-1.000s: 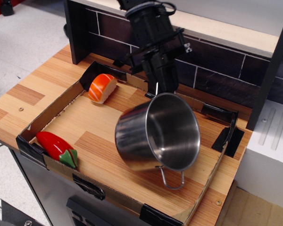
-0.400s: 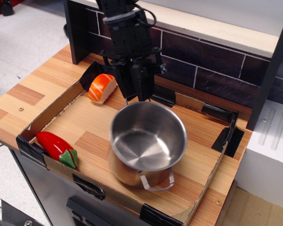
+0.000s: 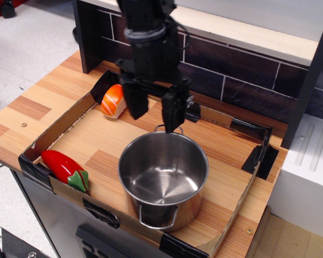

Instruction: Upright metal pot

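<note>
Metal pot [image 3: 162, 180] stands upright, mouth up, lower centre of frame, inside the cardboard tray [image 3: 70, 115]. Gripper [image 3: 154, 112] hangs above its far rim, fingers spread apart; right finger [image 3: 172, 112] possibly touching the rear loop handle, contact unclear. Sushi piece [image 3: 112, 100] upper left.

salmon sushi [image 3: 113, 100], red pepper [image 3: 64, 168], cardboard tray [image 3: 70, 116]

Shiny steel metal pot [image 3: 162, 185], wood-grain tabletop [image 3: 21, 115]
</note>
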Robot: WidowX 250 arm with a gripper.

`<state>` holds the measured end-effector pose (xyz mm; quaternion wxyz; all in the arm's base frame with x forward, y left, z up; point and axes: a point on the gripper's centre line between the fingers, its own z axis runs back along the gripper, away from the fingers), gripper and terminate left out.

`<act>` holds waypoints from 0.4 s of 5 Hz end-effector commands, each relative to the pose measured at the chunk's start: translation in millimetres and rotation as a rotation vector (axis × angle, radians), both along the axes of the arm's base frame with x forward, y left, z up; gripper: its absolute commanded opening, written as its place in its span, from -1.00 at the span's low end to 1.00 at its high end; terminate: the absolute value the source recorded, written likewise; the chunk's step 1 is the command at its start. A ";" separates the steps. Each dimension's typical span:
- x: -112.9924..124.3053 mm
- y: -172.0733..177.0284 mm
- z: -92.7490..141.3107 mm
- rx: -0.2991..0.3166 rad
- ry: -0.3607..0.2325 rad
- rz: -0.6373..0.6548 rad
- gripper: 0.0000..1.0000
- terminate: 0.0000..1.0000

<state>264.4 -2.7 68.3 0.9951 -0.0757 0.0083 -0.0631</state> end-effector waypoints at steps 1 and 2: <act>0.2 -2.1 47.7 0.126 -0.135 0.128 1.00 -1.00; 1.4 -12.5 88.1 0.139 -0.105 0.216 1.00 1.00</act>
